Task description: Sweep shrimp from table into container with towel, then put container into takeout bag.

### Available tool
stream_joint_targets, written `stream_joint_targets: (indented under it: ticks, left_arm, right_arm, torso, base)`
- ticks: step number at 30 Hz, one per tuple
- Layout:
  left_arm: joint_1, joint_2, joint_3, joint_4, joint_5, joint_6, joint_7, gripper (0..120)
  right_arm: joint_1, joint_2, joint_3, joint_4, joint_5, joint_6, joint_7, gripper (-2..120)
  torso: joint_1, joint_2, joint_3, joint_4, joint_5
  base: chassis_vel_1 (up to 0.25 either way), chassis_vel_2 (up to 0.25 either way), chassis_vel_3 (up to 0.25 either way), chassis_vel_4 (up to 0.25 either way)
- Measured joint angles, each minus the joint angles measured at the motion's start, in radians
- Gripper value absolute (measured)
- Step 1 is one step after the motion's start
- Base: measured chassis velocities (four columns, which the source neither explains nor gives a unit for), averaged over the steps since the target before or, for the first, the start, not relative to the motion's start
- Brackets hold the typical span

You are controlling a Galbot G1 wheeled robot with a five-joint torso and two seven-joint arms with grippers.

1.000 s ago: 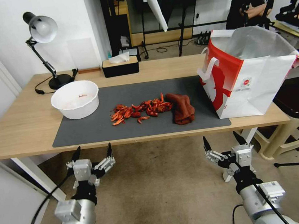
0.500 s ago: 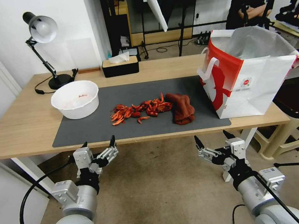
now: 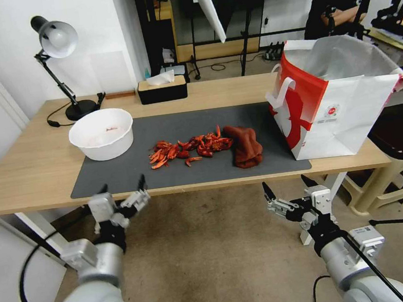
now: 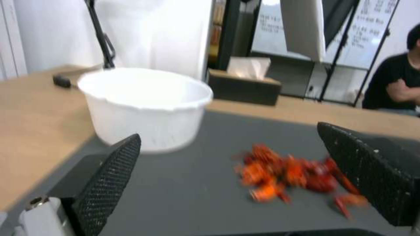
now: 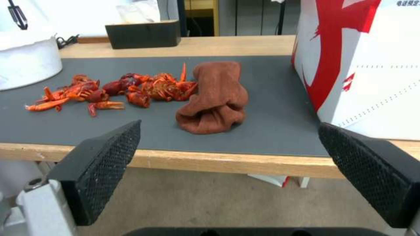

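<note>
Wood-topped desk (image 3: 27,167) is carrying a dark grey mat (image 3: 131,174), and everything on it is sitting untouched. Shrimp (image 3: 189,148) are lying in a loose row mid-mat; in the right wrist view the shrimp (image 5: 118,90) are running up to, and touching, the towel (image 5: 216,98). That towel (image 3: 246,144) is lying bunched just on the right-hand end of the row. Container (image 3: 102,134) is standing upright at the mat's far left corner, partly off the mat onto bare wood; a few pale orange bits are showing inside it. Takeout bag (image 3: 347,103) is standing open at the desk's right end, silver lining showing, its base overlapping the mat edge. Left tool (image 3: 123,197) is hovering at the desk's front edge, fingers spread wide, holding nothing; in its wrist view the container (image 4: 144,105) and the shrimp (image 4: 297,173) are appearing between its fingers (image 4: 111,177). Right tool (image 3: 289,190) is hanging above and in front of the desk edge, also spread wide and holding nothing, facing the towel. Black tissue box (image 3: 162,89) and desk lamp (image 3: 60,65) are standing along the back edge.
</note>
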Motion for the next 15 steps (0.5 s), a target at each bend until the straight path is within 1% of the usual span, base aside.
stream_joint_targets:
  ticks: [1,2,4,5,6,7,8,11,12,13,14,15]
  left_arm:
    - [-0.031,0.023,-0.02,0.029,-0.02,-0.013,0.018,100]
    - [-0.031,0.023,-0.02,0.029,-0.02,-0.013,0.018,100]
    - [-0.096,0.077,-0.043,0.093,-0.06,-0.041,0.073,100]
    - [-0.096,0.077,-0.043,0.093,-0.06,-0.041,0.073,100]
    - [-0.114,0.094,-0.046,0.112,-0.071,-0.047,0.087,100]
    - [-0.157,0.135,-0.047,0.161,-0.092,-0.067,0.126,100]
    - [-0.157,0.135,-0.047,0.161,-0.092,-0.067,0.126,100]
    - [-0.221,0.207,-0.04,0.233,-0.106,-0.093,0.165,100]
    - [-0.249,0.238,-0.037,0.261,-0.111,-0.098,0.178,100]
    - [-0.249,0.238,-0.037,0.261,-0.111,-0.098,0.178,100]
    - [-0.262,0.254,-0.036,0.275,-0.113,-0.1,0.186,100]
    - [-0.293,0.293,-0.033,0.308,-0.113,-0.115,0.213,100]
  right_arm:
    - [0.0,0.0,0.0,0.0,0.0,0.0,0.001,100]
    - [0.0,0.0,0.0,0.0,0.0,0.0,0.001,100]
    - [-0.001,0.0,-0.003,0.0,-0.001,0.0,0.002,100]
    - [-0.001,0.0,-0.003,0.0,-0.001,0.0,0.002,100]
    - [-0.001,0.0,-0.004,0.0,-0.002,0.0,0.002,100]
    - [0.0,0.0,-0.005,0.0,-0.006,0.0,0.003,100]
    - [0.0,0.0,-0.005,0.0,-0.006,0.0,0.003,100]
    - [0.003,0.0,-0.006,-0.001,-0.008,-0.003,0.004,100]
    - [0.004,0.0,-0.006,-0.001,-0.009,-0.004,0.004,100]
    - [0.004,0.0,-0.006,-0.001,-0.009,-0.004,0.004,100]
    - [0.005,0.0,-0.006,-0.001,-0.009,-0.005,0.004,100]
    - [0.006,0.0,-0.006,-0.002,-0.009,-0.007,0.004,100]
  torso:
    - [0.0,0.0,0.0,0.0001,-0.0001]
    - [0.0,0.0,0.0,0.0001,-0.0001]
    - [0.0,0.0,0.0,0.0001,0.0]
    - [0.0,0.0,0.0,0.0001,0.0]
    - [0.0,0.0,0.0,0.0002,-0.0002]
    - [0.0,0.0,0.0,-0.0001,-0.0001]
    - [0.0,0.0,0.0,-0.0001,-0.0001]
    - [0.0,0.0,0.0,0.0001,-0.0003]
    - [0.0,0.0,0.0,0.0001,-0.0003]
    - [0.0,0.0,0.0,0.0001,-0.0003]
    - [0.0,0.0,0.0,0.0001,-0.0003]
    - [0.0,0.0,0.0,0.0001,-0.0003]
  base:
    - [0.0,0.0,0.0,0.0]
    - [0.0,0.0,0.0,0.0]
    - [0.0,0.0,0.0,0.0]
    - [0.0,0.0,0.0,0.0]
    - [0.0,0.0,0.0,0.0]
    - [0.0,0.0,0.0,0.0]
    - [0.0,0.0,0.0,0.0]
    - [0.0,0.0,0.0,0.0]
    - [0.0,0.0,0.0,0.0]
    - [0.0,0.0,0.0,0.0]
    - [0.0,0.0,0.0,0.0]
    - [0.0,0.0,0.0,0.0]
